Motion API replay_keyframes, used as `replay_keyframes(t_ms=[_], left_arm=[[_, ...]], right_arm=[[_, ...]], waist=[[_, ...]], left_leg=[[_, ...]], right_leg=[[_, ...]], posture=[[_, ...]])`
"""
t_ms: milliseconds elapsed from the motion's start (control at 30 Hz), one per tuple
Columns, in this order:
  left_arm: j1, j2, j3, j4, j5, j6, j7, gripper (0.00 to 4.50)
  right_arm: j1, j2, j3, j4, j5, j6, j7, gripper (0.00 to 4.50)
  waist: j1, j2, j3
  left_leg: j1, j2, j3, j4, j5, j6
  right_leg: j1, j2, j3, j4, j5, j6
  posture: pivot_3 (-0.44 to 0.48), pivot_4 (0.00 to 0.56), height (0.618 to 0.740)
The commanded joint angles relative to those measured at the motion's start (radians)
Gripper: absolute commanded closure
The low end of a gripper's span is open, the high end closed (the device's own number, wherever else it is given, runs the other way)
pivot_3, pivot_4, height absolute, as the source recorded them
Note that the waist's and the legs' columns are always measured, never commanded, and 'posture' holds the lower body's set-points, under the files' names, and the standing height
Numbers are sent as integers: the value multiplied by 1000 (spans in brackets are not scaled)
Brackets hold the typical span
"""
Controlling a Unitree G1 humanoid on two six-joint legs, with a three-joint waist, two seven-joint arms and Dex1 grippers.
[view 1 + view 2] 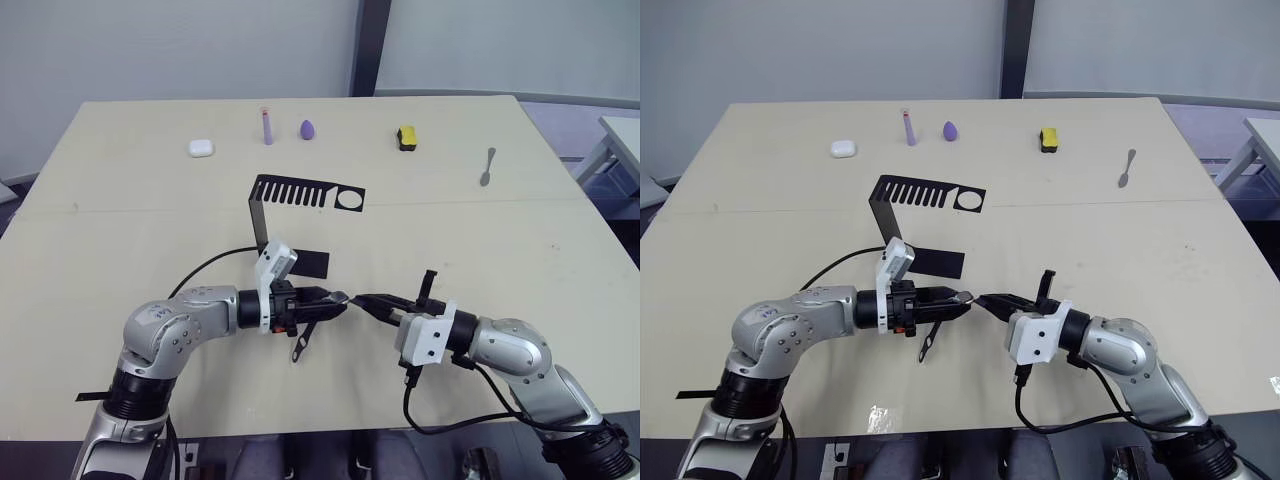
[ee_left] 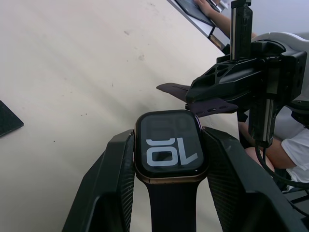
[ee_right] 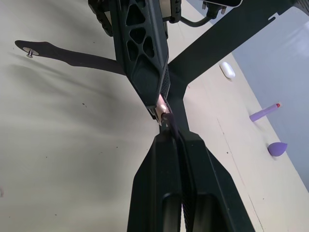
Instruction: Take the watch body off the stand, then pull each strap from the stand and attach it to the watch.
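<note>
In the head view, the black bent sheet-metal stand [image 1: 300, 200] stood bare at mid-table, so the work looked to be at its last step: joining the second strap. The left gripper [image 1: 335, 300] and right gripper [image 1: 365, 300] met tip to tip near the table's front, a thin dark purple-black strap [image 1: 300, 343] hanging below the left one. Open tabletop [image 1: 500, 240] lay all round, and the white case [image 1: 202, 148], lilac stick [image 1: 267, 128], purple egg-shaped sponge [image 1: 307, 129], yellow-black block [image 1: 406, 138] and grey spoon [image 1: 487, 166] sat well apart along the far edge. In the left wrist view, the left fingers were clamped on the rounded-square metallic-rimmed watch body [image 2: 168, 147], that strap already fitted to it. In the right wrist view, the right fingers were pinched close on the second dark strap [image 3: 170, 123], its end touching the watch edge. The next move likely called for sliding that end squarely along the case slot, with little tilt allowed.
</note>
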Motion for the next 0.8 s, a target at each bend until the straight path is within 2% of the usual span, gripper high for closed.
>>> replay_keyframes(t_ms=[33,800], left_arm=[[-11,-12,-3,-34,-9,-3,-5,2893],[-8,-3,-5,-33,-2,-4,-15,2893]], right_arm=[[-12,13,13,-31,10,-5,8,4500],[-4,17,19,-30,5,9,7,4500]], waist=[[0,0,0],[0,0,0]], left_leg=[[0,0,0,0,0,0],[0,0,0,0,0,0]], right_leg=[[0,0,0,0,0,0],[0,0,0,0,0,0]], posture=[[0,150,740],[0,150,740]])
